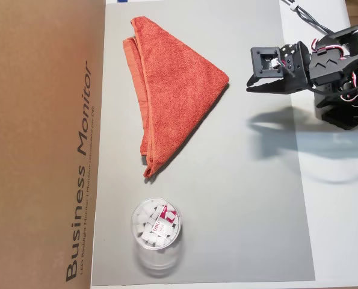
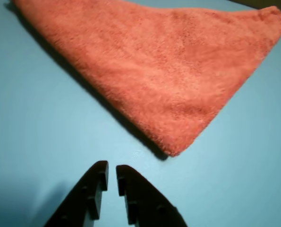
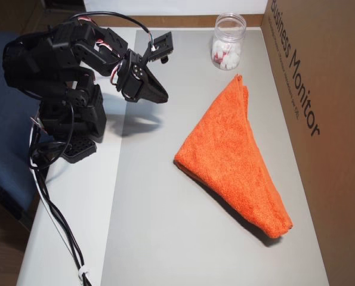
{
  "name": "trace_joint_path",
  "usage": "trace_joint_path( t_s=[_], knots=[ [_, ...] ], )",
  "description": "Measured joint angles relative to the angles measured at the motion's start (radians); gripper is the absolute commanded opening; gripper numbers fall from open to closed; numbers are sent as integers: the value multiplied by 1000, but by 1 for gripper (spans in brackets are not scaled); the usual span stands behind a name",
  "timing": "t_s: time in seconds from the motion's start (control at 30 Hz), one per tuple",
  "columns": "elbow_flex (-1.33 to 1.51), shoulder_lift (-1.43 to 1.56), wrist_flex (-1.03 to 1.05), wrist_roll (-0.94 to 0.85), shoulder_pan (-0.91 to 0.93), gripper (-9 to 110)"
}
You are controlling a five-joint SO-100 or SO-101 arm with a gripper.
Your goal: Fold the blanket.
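1. Black two-finger gripper (image 2: 112, 171) nearly closed, only a thin slit between the tips, empty, raised over the grey mat (image 1: 251, 198) just short of the towel's near corner.
2. Orange-red fuzzy terry-cloth blanket (image 1: 172, 84) already doubled into a triangle, flat on the mat beside the brown cardboard box (image 1: 40, 144); clear plastic cup of white pieces (image 1: 156, 227) near one tip.
3. Judged as finished or retreating: best lifted clear and straight back, without brushing the near corner (image 2: 175, 150).
4. If another fold is wanted: open wide, pinch both layers at that corner, carry low across.
5. Hemmed edges (image 1: 136, 78) stacked slightly offset; looped pile thick, likely to spring open.
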Motion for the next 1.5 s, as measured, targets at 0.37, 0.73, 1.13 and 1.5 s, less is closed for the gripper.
trace_joint_path(
  t_s=[0.37,0.73,1.13,1.5],
  knots=[
    [160,225,110,5,9,0],
    [325,357,110,8,21,0],
    [379,385,158,15,21,0],
    [379,387,301,164,11,0]
  ],
)
